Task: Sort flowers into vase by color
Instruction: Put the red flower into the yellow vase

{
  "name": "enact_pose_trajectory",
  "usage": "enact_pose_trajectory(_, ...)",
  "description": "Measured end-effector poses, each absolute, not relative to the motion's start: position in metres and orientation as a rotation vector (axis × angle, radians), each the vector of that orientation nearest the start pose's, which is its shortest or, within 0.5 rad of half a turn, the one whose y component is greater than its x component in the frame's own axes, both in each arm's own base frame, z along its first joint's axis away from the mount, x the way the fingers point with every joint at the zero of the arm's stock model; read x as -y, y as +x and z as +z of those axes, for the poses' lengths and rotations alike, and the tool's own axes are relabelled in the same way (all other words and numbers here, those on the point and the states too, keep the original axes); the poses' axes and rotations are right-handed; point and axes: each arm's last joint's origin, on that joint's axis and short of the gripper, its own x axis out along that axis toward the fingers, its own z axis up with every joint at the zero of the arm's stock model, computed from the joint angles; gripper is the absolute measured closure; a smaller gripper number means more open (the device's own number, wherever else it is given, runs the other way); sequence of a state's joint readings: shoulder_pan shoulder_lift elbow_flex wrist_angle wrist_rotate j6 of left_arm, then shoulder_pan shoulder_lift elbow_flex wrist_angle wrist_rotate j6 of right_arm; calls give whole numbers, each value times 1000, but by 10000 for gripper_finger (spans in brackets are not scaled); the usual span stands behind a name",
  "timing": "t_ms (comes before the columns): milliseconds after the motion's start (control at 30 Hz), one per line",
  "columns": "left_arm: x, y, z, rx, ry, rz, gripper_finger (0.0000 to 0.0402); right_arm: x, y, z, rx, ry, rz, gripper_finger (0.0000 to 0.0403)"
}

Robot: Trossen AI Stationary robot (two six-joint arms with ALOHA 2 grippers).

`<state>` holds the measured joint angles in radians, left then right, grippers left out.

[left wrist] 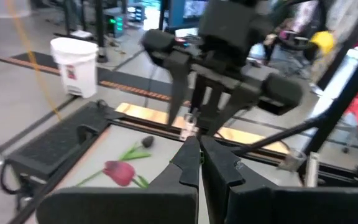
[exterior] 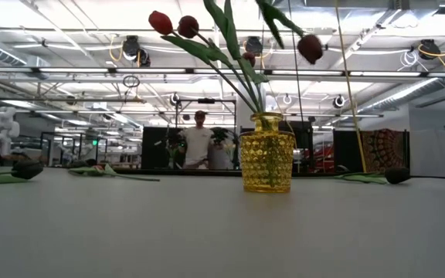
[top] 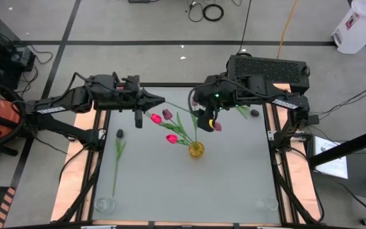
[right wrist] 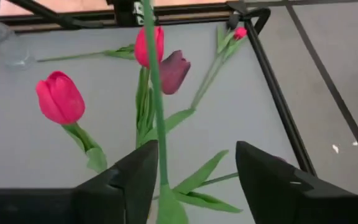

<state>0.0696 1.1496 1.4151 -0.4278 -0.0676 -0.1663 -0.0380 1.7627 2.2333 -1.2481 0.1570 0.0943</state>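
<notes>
high view: my right end effector (top: pixel 203 121) hangs just above the yellow vase (top: pixel 196 150) at frame centre; the flowers (top: pixel 170 127) fan to its upper left. Left end effector (top: pixel 159 100) waits at upper centre.
low view: vase mid-frame on the bench (exterior: pixel 207 232), red and maroon heads leaning out at top.
left wrist view: left fingers pressed together, holding a green stem.
right wrist view: right fingers (right wrist: pixel 135 171) spread, green stem (right wrist: pixel 156 112) between them, touching the left finger, not pinched.
risk: I judge that retreating could snag the stem and drag it out or tip the vase.
</notes>
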Motion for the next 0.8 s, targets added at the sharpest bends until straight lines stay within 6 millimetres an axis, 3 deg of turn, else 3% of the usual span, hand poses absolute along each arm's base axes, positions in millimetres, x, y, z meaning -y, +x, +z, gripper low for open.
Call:
enact_pose_trajectory(267, -22, 223, 459, -118, -106, 284, 399, 16, 306, 488, -610, 143, -243, 193)
enact_pose_trajectory(467, -23, 214, 480, -57, -46, 325, 399, 15, 290, 501, -534, 258, -269, 193)
enact_pose_trajectory(800, -23, 198, 509, 24, 40, 382, 400, 16, 293, 518, -337, 408, -304, 193)
